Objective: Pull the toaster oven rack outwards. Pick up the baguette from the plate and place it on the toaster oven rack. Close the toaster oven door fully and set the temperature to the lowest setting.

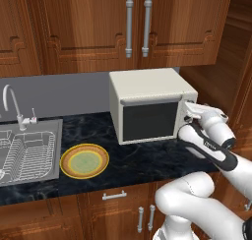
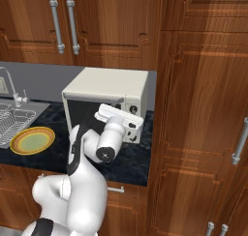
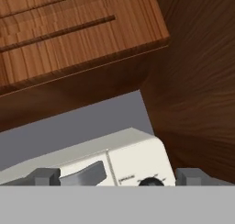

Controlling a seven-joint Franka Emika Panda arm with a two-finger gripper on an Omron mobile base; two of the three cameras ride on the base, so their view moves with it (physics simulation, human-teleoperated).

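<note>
The cream-white toaster oven (image 1: 147,84) stands on the dark counter with its dark-glass door (image 1: 149,121) shut. The rack and the baguette are hidden. Left of the oven lies the yellow-rimmed plate (image 1: 84,161) (image 2: 32,140) with nothing on it. My gripper (image 1: 188,112) is up against the oven's right knob panel. In the hand view the gripper (image 3: 119,178) is open, its fingertips (image 3: 46,176) wide apart on either side of the top knob (image 3: 150,182), with the door handle (image 3: 85,174) left of that knob.
A sink with a silver wire dish basket (image 1: 27,153) and a faucet (image 1: 15,106) lies at the left. Wooden wall cabinets (image 1: 133,22) hang above the oven. A tall wooden panel (image 2: 203,109) stands close on the oven's right side.
</note>
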